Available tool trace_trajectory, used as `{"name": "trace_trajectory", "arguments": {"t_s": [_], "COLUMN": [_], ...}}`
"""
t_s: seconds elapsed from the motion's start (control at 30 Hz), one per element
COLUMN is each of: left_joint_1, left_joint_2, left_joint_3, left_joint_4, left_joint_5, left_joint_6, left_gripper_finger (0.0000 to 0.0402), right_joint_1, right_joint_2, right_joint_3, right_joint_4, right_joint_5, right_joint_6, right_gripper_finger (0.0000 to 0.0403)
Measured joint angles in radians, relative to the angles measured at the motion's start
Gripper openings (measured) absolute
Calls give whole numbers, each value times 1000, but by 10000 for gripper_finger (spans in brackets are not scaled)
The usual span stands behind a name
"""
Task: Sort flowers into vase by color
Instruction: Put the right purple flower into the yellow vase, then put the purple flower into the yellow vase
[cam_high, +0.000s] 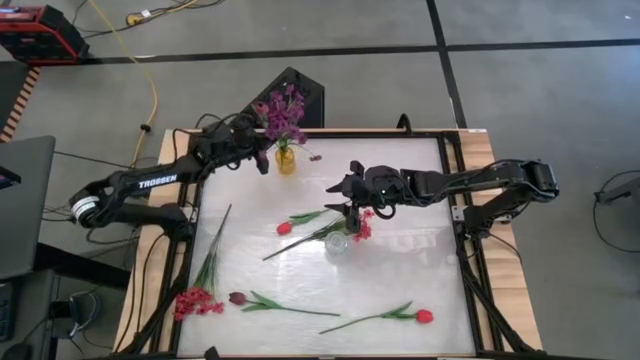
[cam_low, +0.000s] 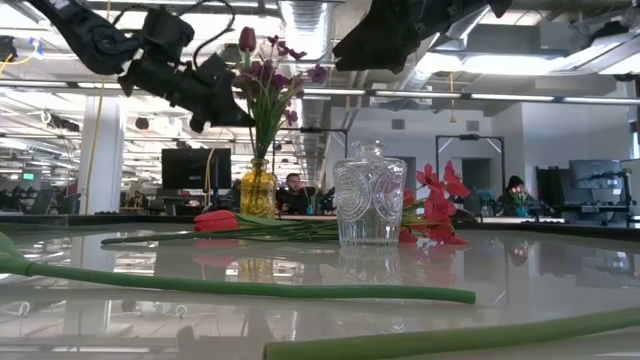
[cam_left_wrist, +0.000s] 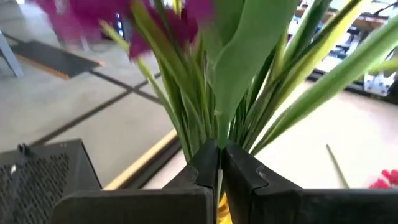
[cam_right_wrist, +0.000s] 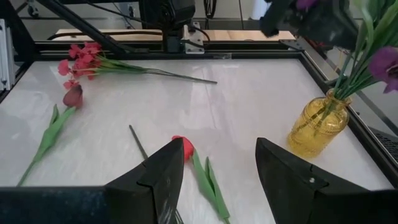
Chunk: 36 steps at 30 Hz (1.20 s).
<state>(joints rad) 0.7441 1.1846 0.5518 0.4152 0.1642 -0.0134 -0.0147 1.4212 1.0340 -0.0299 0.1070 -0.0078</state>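
A yellow glass vase (cam_high: 286, 160) (cam_low: 257, 190) near the table's far edge holds purple sprays (cam_high: 281, 112) and a maroon tulip (cam_low: 246, 40). My left gripper (cam_high: 262, 158) (cam_left_wrist: 219, 167) sits just above its mouth, shut on a green stem. My right gripper (cam_high: 352, 200) (cam_right_wrist: 217, 180) hovers open over the table's middle, above a red tulip (cam_right_wrist: 183, 147) (cam_high: 283, 228). A clear glass vase (cam_high: 338, 242) (cam_low: 370, 200) stands below it. A red cluster (cam_high: 362, 225) (cam_low: 435, 205) lies on the table beside that vase. My left gripper pinches a green stem with a broad leaf (cam_left_wrist: 217, 127) between its two fingertips (cam_left_wrist: 205, 165), just above the yellow vase's mouth (cam_left_wrist: 221, 208). The stem stands upright among the other stems in the vase. Which bloom it carries cannot be told from the wrist view.
Flowers lie flat on the table's near half: a red cluster (cam_high: 197, 303) with its stem running toward the middle, a maroon tulip (cam_high: 237, 298) and a red tulip (cam_high: 424, 316). A raised frame (cam_high: 455, 170) borders the table. People sit in the room behind (cam_low: 292, 185).
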Motion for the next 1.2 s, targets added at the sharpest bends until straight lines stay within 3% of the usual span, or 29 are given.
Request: {"name": "trace_trajectory", "arguments": {"t_s": [0.27,0.63,0.87,1.2], "left_joint_1": [-1,-4,-4,-4], "left_joint_2": [65,-14,-145,-257], "left_joint_3": [0,0,0,1], "left_joint_4": [-10,-65,-210,-494], "left_joint_5": [7,5,-72,-52], "left_joint_6": [0,9,8,-92], "left_gripper_finger": [16,121,163,172], "right_joint_1": [0,0,0,0], "right_joint_2": [0,0,0,0], "right_joint_3": [0,0,0,0], "right_joint_4": [0,0,-4,-8], "right_joint_5": [0,0,0,0], "right_joint_6": [4,8,8,7], "right_gripper_finger": [223,223,223,223]}}
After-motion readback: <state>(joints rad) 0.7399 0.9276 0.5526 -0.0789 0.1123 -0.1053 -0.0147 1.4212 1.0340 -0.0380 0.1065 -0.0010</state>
